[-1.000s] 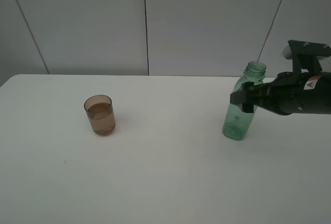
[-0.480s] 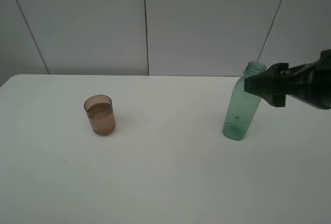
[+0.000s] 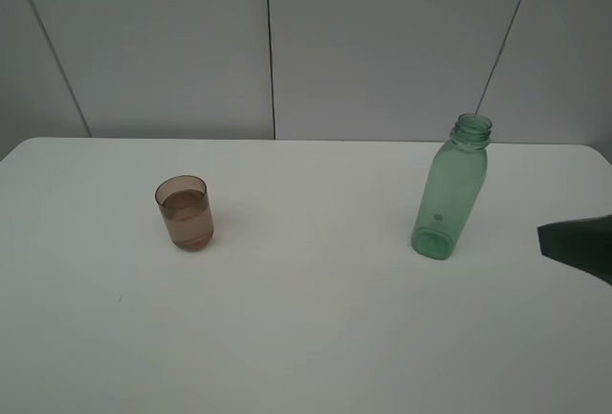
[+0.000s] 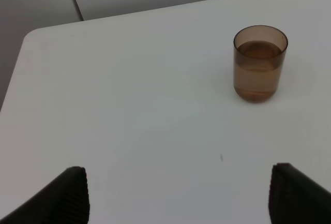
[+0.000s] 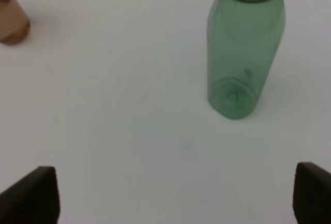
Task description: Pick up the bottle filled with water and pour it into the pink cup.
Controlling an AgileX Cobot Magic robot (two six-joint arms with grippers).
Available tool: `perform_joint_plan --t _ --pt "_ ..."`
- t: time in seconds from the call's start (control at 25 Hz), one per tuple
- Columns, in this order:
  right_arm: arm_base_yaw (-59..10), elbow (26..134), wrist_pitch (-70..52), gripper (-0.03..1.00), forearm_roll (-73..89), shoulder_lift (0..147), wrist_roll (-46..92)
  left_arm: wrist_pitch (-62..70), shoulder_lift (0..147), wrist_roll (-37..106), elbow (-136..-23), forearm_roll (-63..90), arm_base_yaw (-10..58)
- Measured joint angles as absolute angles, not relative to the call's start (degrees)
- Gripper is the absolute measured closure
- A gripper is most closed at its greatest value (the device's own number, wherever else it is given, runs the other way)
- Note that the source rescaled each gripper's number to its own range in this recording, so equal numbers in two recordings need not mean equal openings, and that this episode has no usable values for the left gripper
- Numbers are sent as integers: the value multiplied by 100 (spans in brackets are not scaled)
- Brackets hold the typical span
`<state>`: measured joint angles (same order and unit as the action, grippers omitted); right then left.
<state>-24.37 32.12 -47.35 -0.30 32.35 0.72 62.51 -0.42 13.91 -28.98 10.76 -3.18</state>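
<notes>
— What's the biggest thing out there?

— The white table [image 3: 306, 337]. It carries only two things, set well apart: the bottle [image 3: 449, 194] toward the right side, the pink cup [image 3: 185, 211] toward the left. My guess is the spacing is deliberate, so one arm can lift and carry without knocking the other item.

— And the bottle itself?

— Green, translucent, upright, no cap on its threaded neck. It looks empty to me; I can't make out any water line. Nothing touches it. It stands free on the table, so it could tip if brushed high on the shoulder.

— The cup?

— Upright too, brownish-pink, with liquid sitting well up inside it. I'd judge the pouring is already done and the bottle has been put down.

— Where are the arms?

— The right gripper [image 5: 176, 195] is at the table's right edge, only a dark tip showing from the high camera. Its wrist view shows the two fingers [image 5: 32, 195] spread wide, nothing between them, the bottle ahead and clear of them. That fits an arm parked out of the way.

— The left one?

— The left gripper [image 4: 178, 193] hangs over the near-left part of the table, fingers spread wide as well, holding nothing, with the cup ahead of it and apart.
</notes>
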Motion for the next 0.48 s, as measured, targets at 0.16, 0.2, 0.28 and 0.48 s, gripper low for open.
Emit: perform_joint_plan --t 0.16,0.2,0.28,0.48 --pt "-2437 3212 -5070 7 89 2755 108 6251 -42 1391 -2898 1076 -318" --pt "-2437 3212 -5112 3 177 2605 114 6251 -42 1391 -2898 1076 -318" --pt "-2437 3212 -5200 -1 286 2213 103 6251 -42 1391 -2898 1076 -318" --pt "-2437 3212 -5530 -3 289 1232 79 6251 -42 1391 -2898 1076 -318"
